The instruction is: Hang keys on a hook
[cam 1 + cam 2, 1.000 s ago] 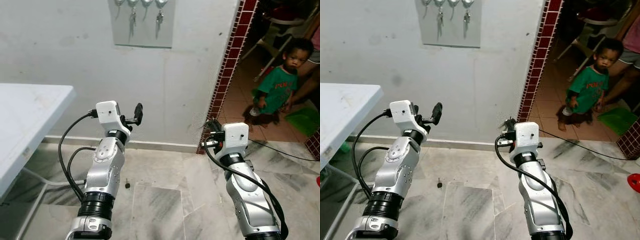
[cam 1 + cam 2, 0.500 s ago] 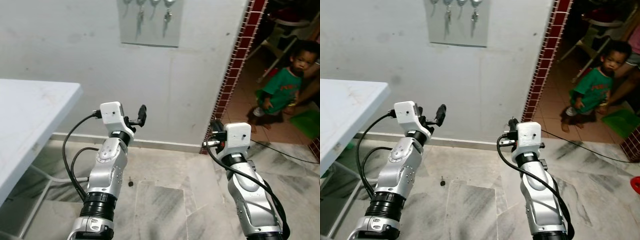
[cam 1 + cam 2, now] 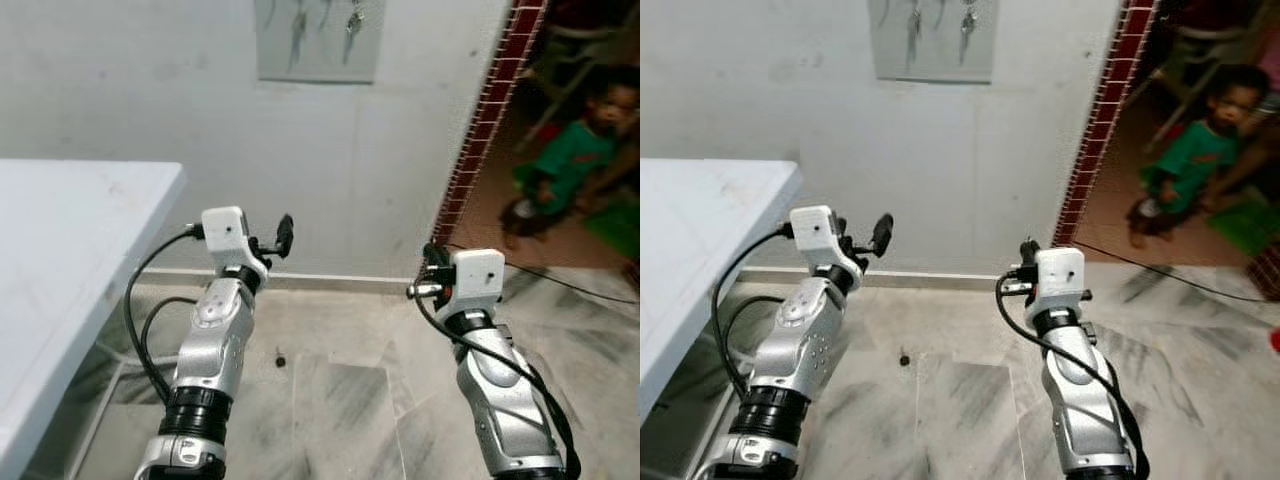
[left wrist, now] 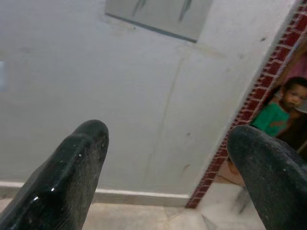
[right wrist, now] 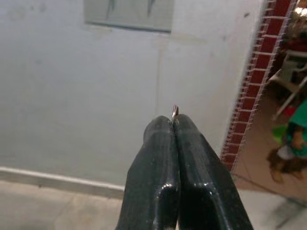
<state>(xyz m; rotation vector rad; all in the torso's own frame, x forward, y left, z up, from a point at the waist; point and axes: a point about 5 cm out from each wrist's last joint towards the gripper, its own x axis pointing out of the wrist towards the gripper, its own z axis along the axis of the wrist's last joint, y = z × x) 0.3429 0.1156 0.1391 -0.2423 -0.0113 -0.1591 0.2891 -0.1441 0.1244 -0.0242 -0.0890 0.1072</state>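
A flat white rectangular table [image 3: 70,230] stands on the left. The grey-veined marble tile floor [image 3: 340,390] bears a small dark speck [image 3: 280,360] near its middle.

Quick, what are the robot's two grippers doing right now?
Left gripper: open, holding nothing.
Right gripper: shut on a small metal ring, probably the keys.

Even, soft daylight falls on the pale wall [image 3: 150,90], which reads bright and without hard shadows. The white bench [image 3: 70,250] is nearly washed out along its top. Both head views are smeared by motion, most at the right edge, where the person in green [image 3: 570,165] and the red brick pillar [image 3: 490,120] lose detail. In the wrist views the black fingers [image 4: 72,177] show glossy highlights, and the wall behind is soft.
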